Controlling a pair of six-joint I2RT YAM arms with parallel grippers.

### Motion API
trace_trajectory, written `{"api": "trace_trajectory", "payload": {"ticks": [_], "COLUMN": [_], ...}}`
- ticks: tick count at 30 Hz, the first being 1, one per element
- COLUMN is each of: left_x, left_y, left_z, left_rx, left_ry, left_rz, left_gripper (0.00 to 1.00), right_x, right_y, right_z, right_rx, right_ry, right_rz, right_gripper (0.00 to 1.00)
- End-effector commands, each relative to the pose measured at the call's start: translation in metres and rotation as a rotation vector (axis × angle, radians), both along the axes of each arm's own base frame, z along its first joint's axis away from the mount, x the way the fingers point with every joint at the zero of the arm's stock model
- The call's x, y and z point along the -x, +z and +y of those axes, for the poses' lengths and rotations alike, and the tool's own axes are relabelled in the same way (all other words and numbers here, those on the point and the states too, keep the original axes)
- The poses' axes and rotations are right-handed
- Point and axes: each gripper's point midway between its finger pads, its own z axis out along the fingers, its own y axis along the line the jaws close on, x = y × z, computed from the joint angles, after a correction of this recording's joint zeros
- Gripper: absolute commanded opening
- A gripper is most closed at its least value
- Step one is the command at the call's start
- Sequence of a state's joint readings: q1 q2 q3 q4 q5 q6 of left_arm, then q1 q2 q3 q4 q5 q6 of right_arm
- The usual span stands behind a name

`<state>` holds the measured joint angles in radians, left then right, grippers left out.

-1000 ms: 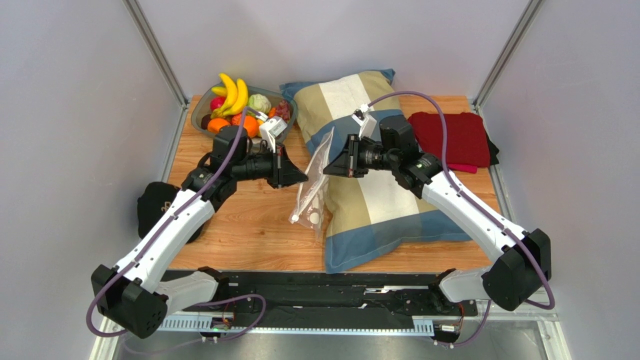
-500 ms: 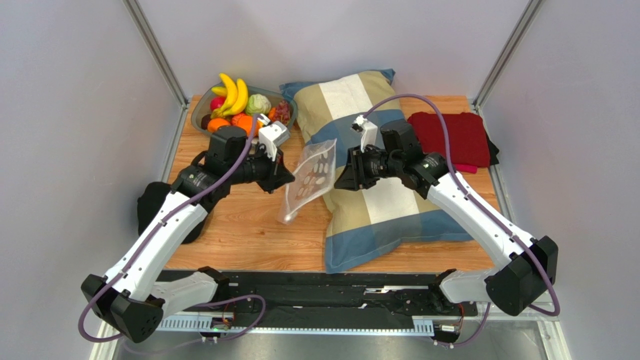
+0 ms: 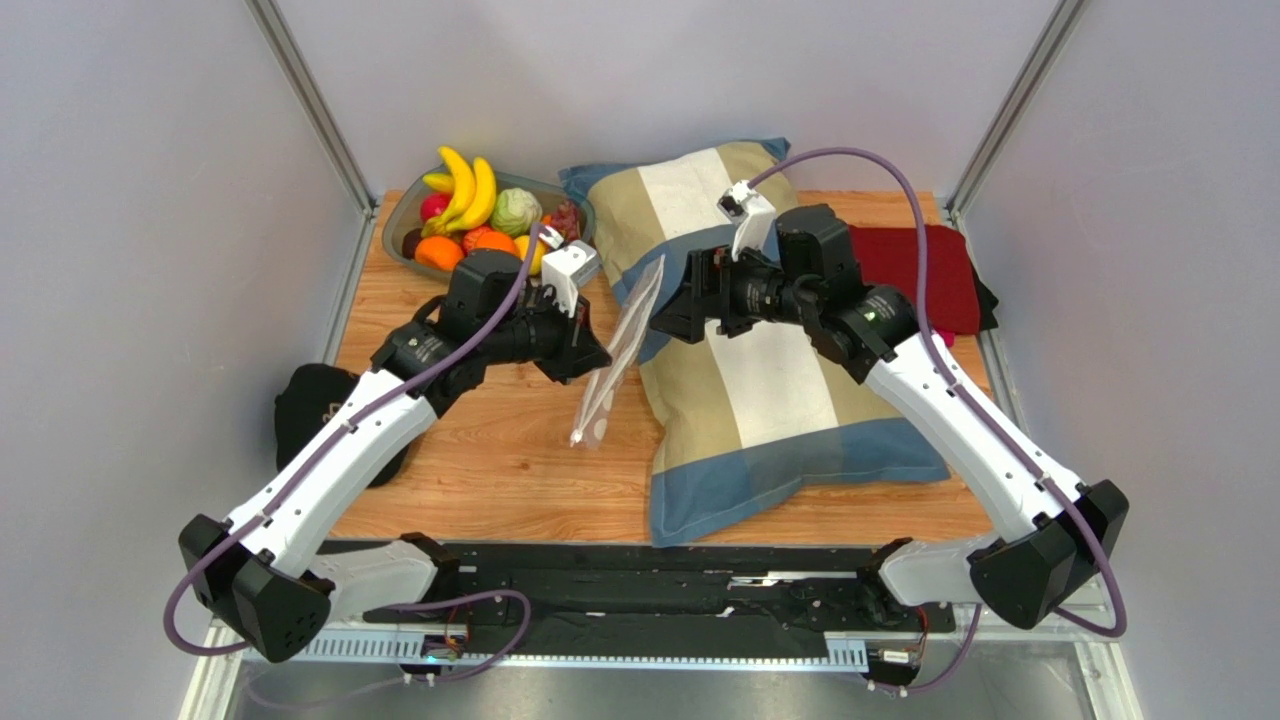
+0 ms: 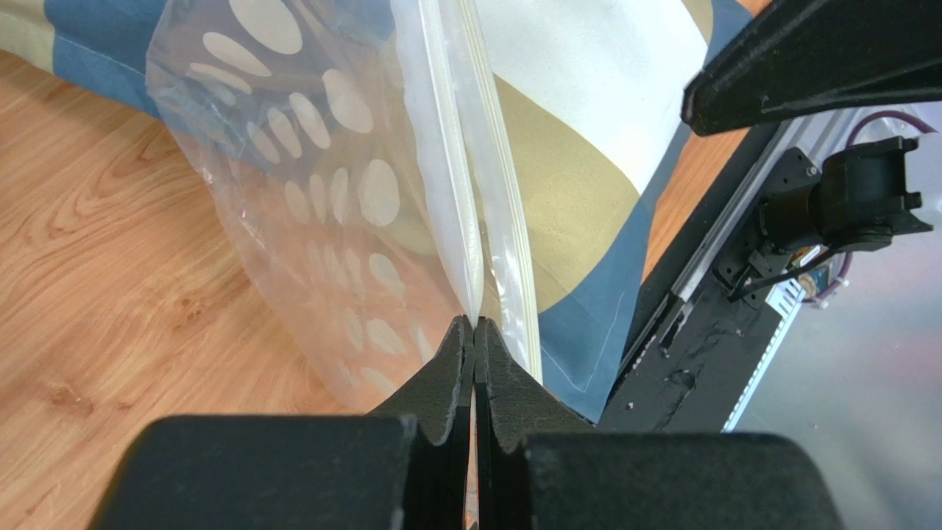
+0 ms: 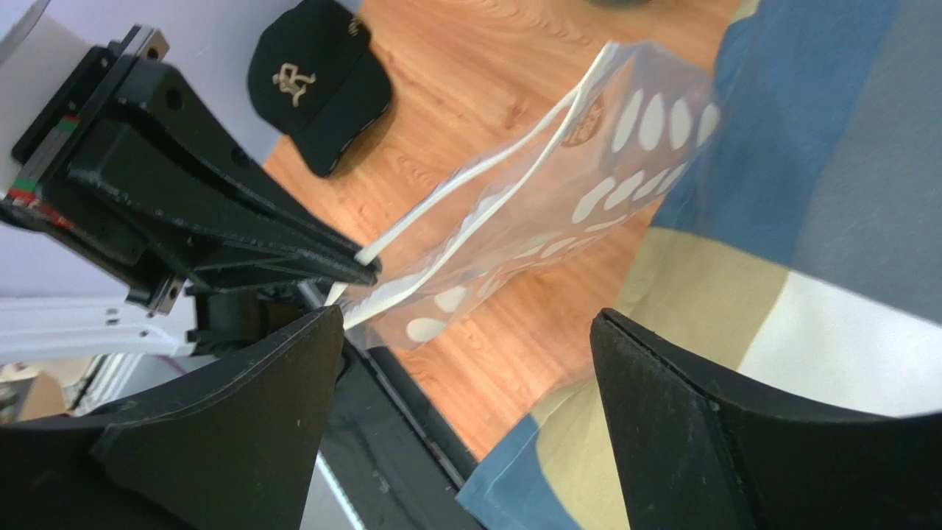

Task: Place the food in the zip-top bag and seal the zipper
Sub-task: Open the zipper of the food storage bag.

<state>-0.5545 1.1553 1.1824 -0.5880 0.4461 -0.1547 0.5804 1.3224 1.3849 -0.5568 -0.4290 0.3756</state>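
Both jaws of the left gripper [image 4: 475, 326] are pinched tight on the zipper [image 4: 447, 166], and the bag [image 3: 613, 360] hangs from it over the table [image 3: 481, 465], beside the pillow [image 3: 751, 405]. The right gripper [image 5: 464, 320] gapes wide just beside the bag, gripping nothing. Farther back, the food [image 3: 478, 210] fills a bowl [image 3: 391, 237].

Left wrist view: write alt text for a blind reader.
The left gripper, shut, pinches the zipper edge of a clear zip-top bag printed with white dots. The bag hangs over a wooden table, a striped pillow behind it.
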Motion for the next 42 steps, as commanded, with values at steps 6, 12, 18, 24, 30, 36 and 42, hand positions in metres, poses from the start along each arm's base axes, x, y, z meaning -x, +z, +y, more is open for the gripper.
{"api": "trace_trajectory", "payload": {"ticks": [6,12,18,24,30,36,42], "left_x": [-0.005,0.002,0.015,0.023,-0.008,-0.011,-0.008], "left_y": [0.027,0.029,0.025,0.018,0.024,0.033,0.026], "left_z": [-0.013,-0.019,-0.024,-0.028,-0.012,-0.028,-0.026], "left_rx": [0.048,0.074,0.081,0.068,0.081,0.189,0.187], "left_ry": [-0.025,-0.073,-0.135,-0.171,0.041,0.044,0.066], "left_rz": [-0.067,-0.055,-0.032,-0.015,-0.037,0.013,0.042], "left_gripper": [0.0,0.0,0.0,0.0,0.0,0.0,0.0], "right_x": [-0.034,-0.043,-0.055,-0.054,-0.009,0.015,0.002], "right_y": [0.0,-0.011,-0.012,-0.014,-0.03,-0.032,-0.039], "right_z": [0.008,0.016,0.018,0.028,0.044,0.052,0.046], "right_rx": [0.093,0.094,0.094,0.06,-0.021,-0.069,-0.009], "right_ry": [-0.036,-0.031,-0.066,-0.039,0.109,0.187,0.129], "right_rz": [-0.102,-0.087,-0.096,-0.053,0.115,0.167,0.157], "right_gripper": [0.88,0.71,0.71,0.72,0.64,0.54,0.08]}}
